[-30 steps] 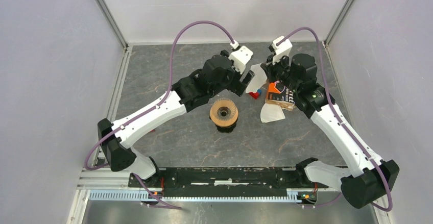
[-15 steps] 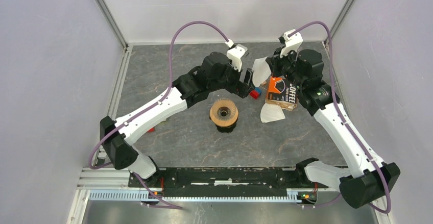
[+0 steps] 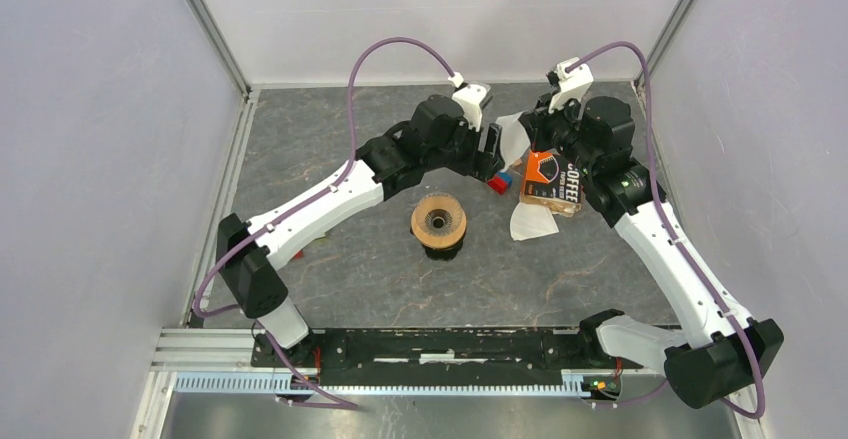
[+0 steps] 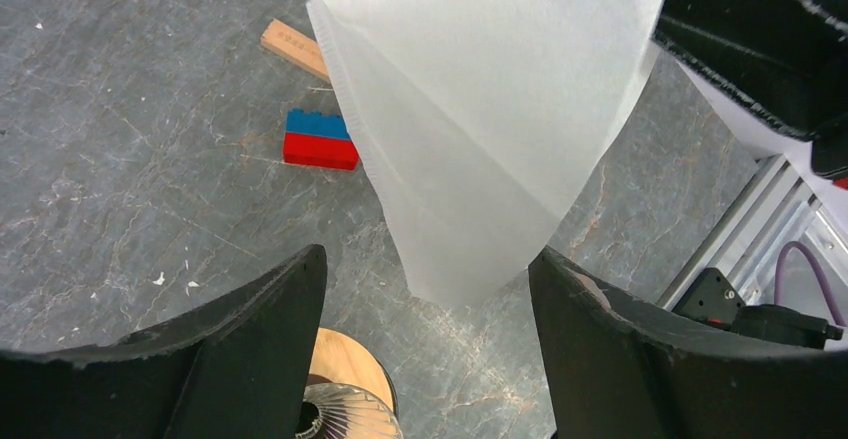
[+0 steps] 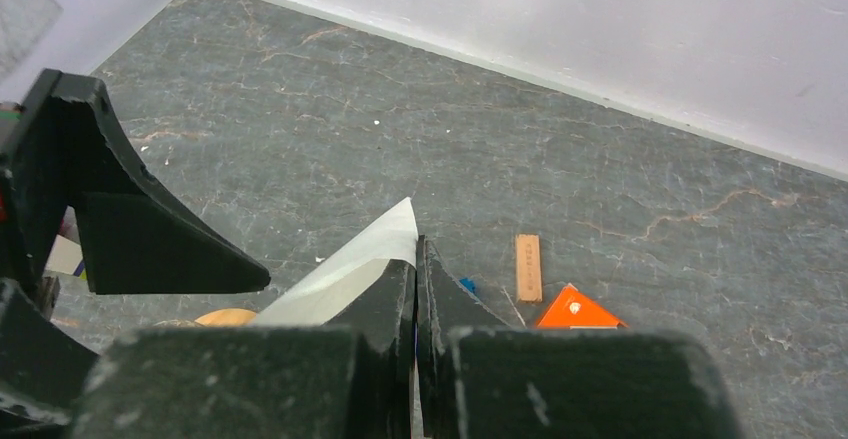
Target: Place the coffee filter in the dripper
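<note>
The coffee filter (image 3: 512, 137), a white paper cone, hangs in the air at the back of the table, pinched at its edge by my shut right gripper (image 3: 528, 137). In the right wrist view the paper (image 5: 350, 269) sticks out left of the closed right gripper (image 5: 416, 249). My left gripper (image 3: 492, 149) is open, close beside the filter. In the left wrist view the filter's tip (image 4: 490, 109) hangs between and just beyond the spread left gripper (image 4: 428, 254). The dripper (image 3: 439, 221), clear ribbed glass with a wooden ring, stands mid-table, also low in the left wrist view (image 4: 345, 404).
A second, flat folded white filter (image 3: 530, 221) lies right of the dripper. An orange and black coffee pack (image 3: 553, 184) lies under the right arm. A red and blue brick (image 4: 320, 141) and a small wooden stick (image 4: 295, 47) lie on the grey stone surface.
My right gripper raised the filter and moved back, then held still. My left arm swung right, bringing its open jaws up to the filter.
</note>
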You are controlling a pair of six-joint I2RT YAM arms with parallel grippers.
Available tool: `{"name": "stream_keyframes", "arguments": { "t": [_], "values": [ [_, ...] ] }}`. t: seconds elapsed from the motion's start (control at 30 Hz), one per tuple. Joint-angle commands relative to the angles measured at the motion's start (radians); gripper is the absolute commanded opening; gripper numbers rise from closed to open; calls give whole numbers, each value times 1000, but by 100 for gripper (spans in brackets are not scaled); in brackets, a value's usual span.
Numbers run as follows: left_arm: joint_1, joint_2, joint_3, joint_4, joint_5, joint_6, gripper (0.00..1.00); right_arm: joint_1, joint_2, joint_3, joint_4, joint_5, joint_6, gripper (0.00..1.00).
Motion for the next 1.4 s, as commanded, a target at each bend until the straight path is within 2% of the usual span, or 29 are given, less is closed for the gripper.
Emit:
{"name": "stream_keyframes", "arguments": {
  "t": [0.0, 0.13, 0.37, 0.57, 0.8, 1.1, 1.3, 1.37],
  "values": [
    [5, -18, 44, 27, 6, -52, 80, -6, -14, -4, 27, -12, 9, 0],
    [8, -34, 19, 50, 30, -50, 80, -8, -14, -9, 32, -20, 11, 0],
    [19, -3, 35, 21, 5, -79, 61, -14, -15, -7, 32, -41, 23, 0],
    [40, 22, 38, 15, 55, -139, 54, -17, -17, -9, 33, -47, 30, 0],
    [46, 27, 0, 34, 104, -238, 63, -25, -15, -17, 47, -56, 44, 0],
    [66, 61, -17, 60, 192, -350, 60, -35, -23, -51, 64, -65, 54, 0],
    [66, 59, -53, 91, 198, -365, 74, -38, -19, -35, 61, -68, 60, 0],
    [68, 58, -69, 115, 211, -362, 75, -42, -20, -31, 58, -75, 66, 0]
  ]
}}
